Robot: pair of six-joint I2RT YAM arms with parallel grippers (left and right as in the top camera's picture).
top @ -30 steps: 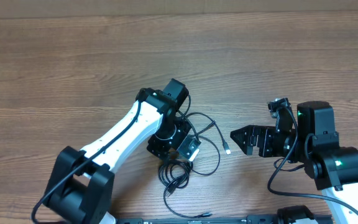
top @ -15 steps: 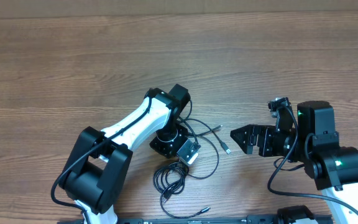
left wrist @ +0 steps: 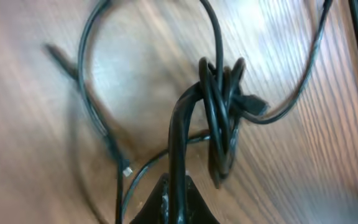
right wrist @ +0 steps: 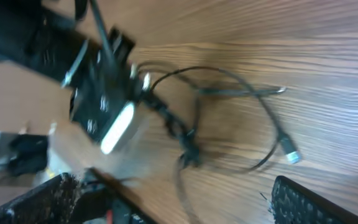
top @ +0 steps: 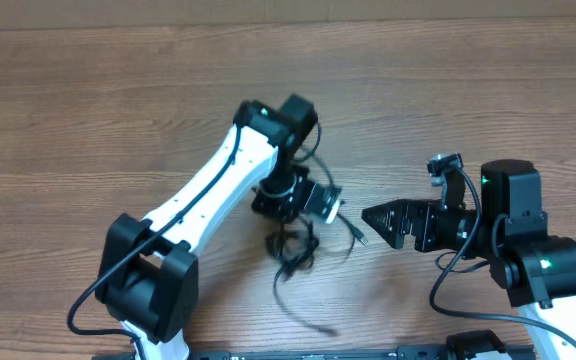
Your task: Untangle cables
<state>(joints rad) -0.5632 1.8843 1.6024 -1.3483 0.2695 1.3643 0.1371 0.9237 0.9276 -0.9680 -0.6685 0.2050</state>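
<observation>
The left arm (top: 208, 190) reaches over the middle of the bench (top: 118, 100). The left jaws are pressed together on a single strand of the cables (left wrist: 219, 118), pinching it right at their tips. In the left wrist view that strand runs straight out from the jaws into a knot (left wrist: 222, 93) just ahead of them, where several loops cross and bind. Wider loops swing out to either side of the knot.

From overhead the bundle trails away from the left jaws toward the near edge. It is blurred, so I cannot tell how much of it rests on the wood. Gripping one strand rather than the whole clump looks deliberate: the weight of the free loops should pull them away from the knot and show which cord goes where.

The right arm (top: 538, 265) holds the right jaws spread wide and empty, pointing at the bundle from the side and touching none of it. The silvery plug (top: 360, 238) lies just in front of their tips, between the two pairs of jaws, its cord curving back into the tangle. That loose end seems the natural thing for them to take, so the two arms can draw apart. The knot looks tight, and pulling too hard could cinch it further.
</observation>
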